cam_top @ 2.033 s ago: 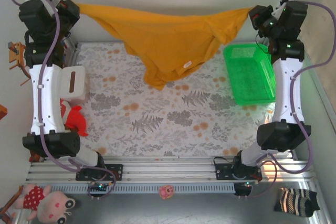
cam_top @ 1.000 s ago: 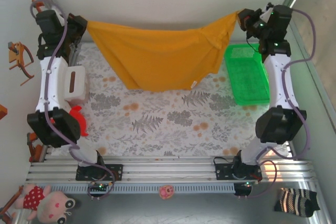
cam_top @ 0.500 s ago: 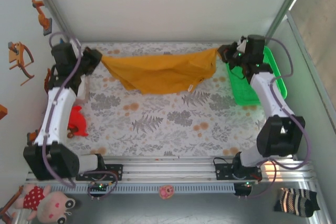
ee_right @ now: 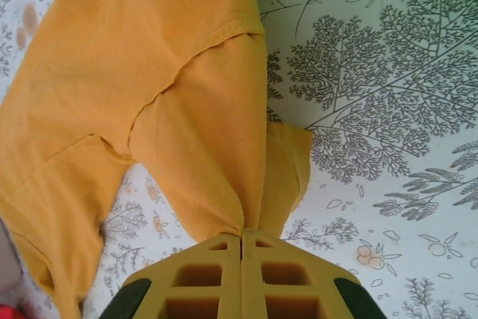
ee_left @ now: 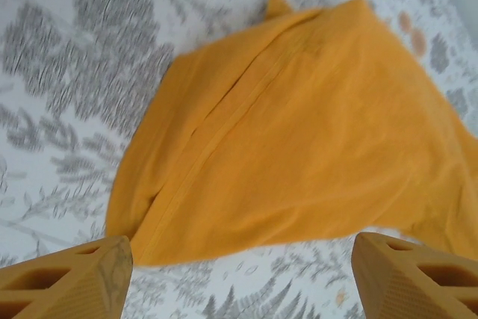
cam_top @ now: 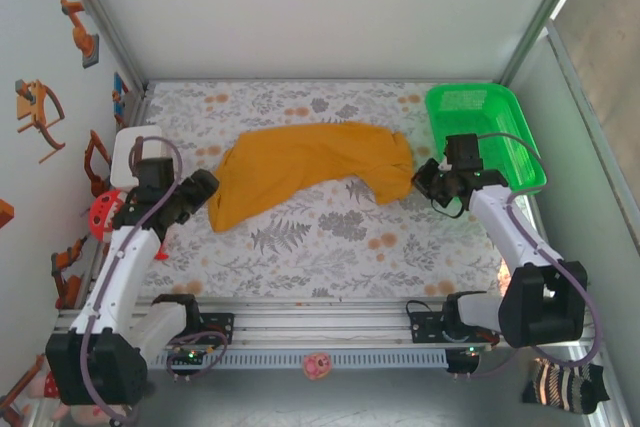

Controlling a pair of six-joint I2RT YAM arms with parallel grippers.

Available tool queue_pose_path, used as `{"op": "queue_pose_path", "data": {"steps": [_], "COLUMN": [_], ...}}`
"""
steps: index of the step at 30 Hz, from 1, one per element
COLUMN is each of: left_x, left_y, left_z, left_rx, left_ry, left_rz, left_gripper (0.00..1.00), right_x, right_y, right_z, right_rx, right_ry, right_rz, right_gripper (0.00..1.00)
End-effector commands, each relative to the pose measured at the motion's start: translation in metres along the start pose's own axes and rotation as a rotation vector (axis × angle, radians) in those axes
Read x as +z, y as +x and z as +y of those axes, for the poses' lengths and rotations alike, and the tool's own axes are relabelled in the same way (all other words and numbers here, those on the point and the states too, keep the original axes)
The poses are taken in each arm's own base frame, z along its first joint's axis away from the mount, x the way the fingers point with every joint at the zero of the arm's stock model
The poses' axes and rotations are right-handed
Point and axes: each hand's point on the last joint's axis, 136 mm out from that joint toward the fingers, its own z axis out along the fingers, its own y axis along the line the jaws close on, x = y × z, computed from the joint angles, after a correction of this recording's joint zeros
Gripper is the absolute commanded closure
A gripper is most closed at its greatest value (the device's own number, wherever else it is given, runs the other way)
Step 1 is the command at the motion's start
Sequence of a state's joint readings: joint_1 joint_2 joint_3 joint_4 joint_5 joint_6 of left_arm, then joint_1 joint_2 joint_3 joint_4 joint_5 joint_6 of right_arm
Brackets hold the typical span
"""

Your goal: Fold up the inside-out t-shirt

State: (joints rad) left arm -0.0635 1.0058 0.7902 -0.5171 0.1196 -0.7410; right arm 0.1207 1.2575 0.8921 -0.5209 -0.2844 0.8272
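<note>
Jaws of the left gripper (cam_top: 203, 190) stand wide apart, holding nothing, just beside the left end of the mustard-yellow cotton t-shirt (cam_top: 300, 162). At its right end, the right gripper (ee_right: 241, 238) is pinched closed on the fabric. The garment lies crumpled mid-table on the floral-print tablecloth (cam_top: 330, 237), with the green plastic basket (cam_top: 490, 112) in the far right corner.

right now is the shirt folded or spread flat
Neither: the t-shirt lies bunched in a loose band on the table; the right hand is shut on one end.
</note>
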Motion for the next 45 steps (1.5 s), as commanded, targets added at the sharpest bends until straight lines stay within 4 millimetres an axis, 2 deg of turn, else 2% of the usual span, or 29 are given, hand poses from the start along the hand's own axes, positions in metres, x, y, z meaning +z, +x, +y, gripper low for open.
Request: {"op": "queue_pose_path", "data": {"steps": [1,9,15,18,25,30,34,37,42,43,45], "left_x": [0.011,0.09,0.131,0.142,0.159,0.17,0.179,0.184,0.187,0.186,0.182], "left_y": [-0.02,-0.043,-0.049,-0.046,-0.033,-0.026,-0.024,-0.024,-0.025,-0.026,-0.031], "left_z": [-0.013,-0.046,-0.066,-0.068,-0.06,-0.064,-0.064,-0.064,-0.065,-0.067,-0.07], "left_rx": [0.094,0.222,0.248,0.243,0.218,0.235,0.24,0.245,0.249,0.253,0.258], "left_ry": [-0.026,0.0,0.052,0.048,0.012,0.012,0.004,-0.006,-0.01,-0.009,-0.007], "left_rz": [0.024,0.204,0.288,0.31,0.342,0.362,0.372,0.374,0.373,0.369,0.355], "left_gripper": [0.24,0.34,0.38,0.38,0.38,0.38,0.42,0.49,0.74,0.8,1.0], "right_x": [-0.009,-0.007,-0.008,-0.007,-0.007,-0.007,-0.008,-0.01,-0.011,-0.011,-0.011], "right_y": [-0.008,-0.013,-0.013,-0.014,-0.016,-0.017,-0.017,-0.018,-0.018,-0.019,-0.019], "right_z": [-0.001,0.003,0.003,0.003,0.005,0.008,0.008,0.009,0.009,0.01,0.01], "right_rx": [-0.054,-0.056,-0.063,-0.064,-0.064,-0.068,-0.07,-0.072,-0.075,-0.076,-0.076], "right_ry": [0.042,0.033,0.034,0.036,0.03,0.026,0.026,0.024,0.025,0.023,0.023], "right_rz": [-0.04,-0.05,-0.053,-0.052,-0.055,-0.056,-0.055,-0.059,-0.061,-0.063,-0.063], "right_gripper": [1.0,1.0,1.0,1.0,1.0,1.0,1.0,1.0,1.0,1.0,1.0]}}
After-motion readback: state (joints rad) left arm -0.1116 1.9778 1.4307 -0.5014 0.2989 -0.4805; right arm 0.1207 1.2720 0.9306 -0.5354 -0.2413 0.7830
